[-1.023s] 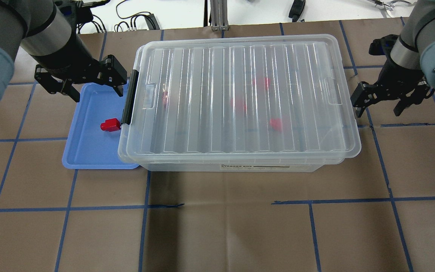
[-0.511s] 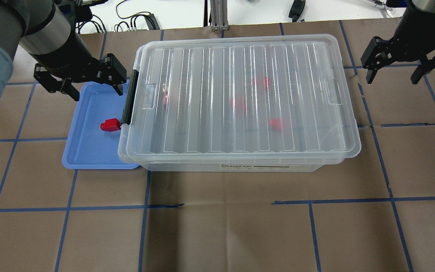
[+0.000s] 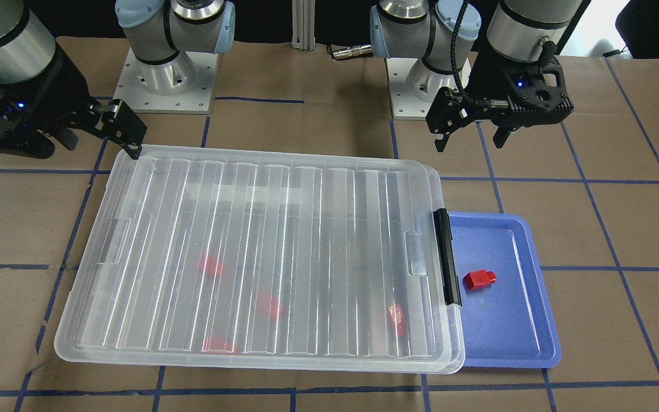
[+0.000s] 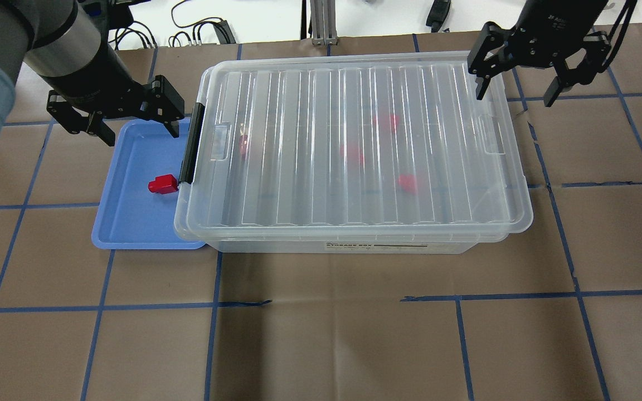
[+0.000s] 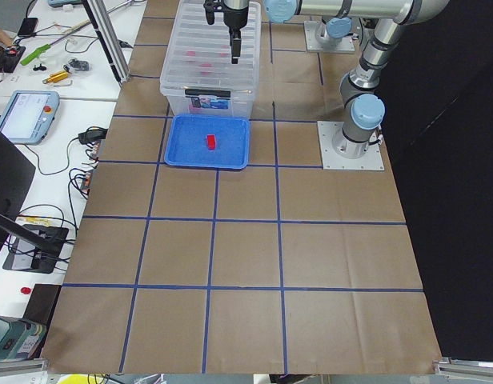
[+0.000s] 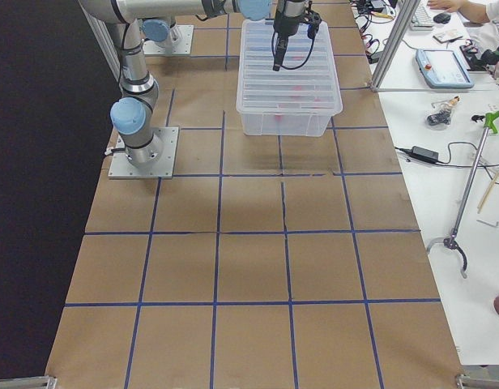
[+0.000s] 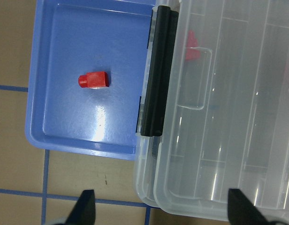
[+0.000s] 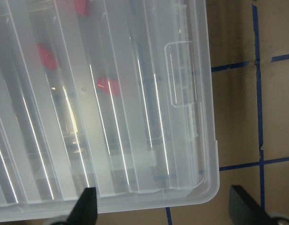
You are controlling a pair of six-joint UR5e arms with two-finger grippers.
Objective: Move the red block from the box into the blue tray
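The box (image 4: 276, 245) is clear hard plastic w/ a ribbed translucent lid (image 4: 304, 167), smooth & glossy, catching white light streaks. Its latch (image 4: 191, 146) is matt black plastic, the blue tray (image 4: 131, 223) is smooth plastic w/ a soft sheen, and the red block (image 4: 163, 184) is bright, slightly shiny plastic. The table cover (image 4: 326, 345) looks like matt brown paper, creased in spots, w/ blue tape lines (image 4: 98, 307); the left gripper (image 4: 142, 136) & right gripper (image 4: 514, 98) are matt black, the arm tubes (image 3: 3, 43) brushed silver metal, the joint caps (image 3: 135, 14) smooth pale-blue plastic, and the base plates (image 3: 135, 91) dull grey metal.
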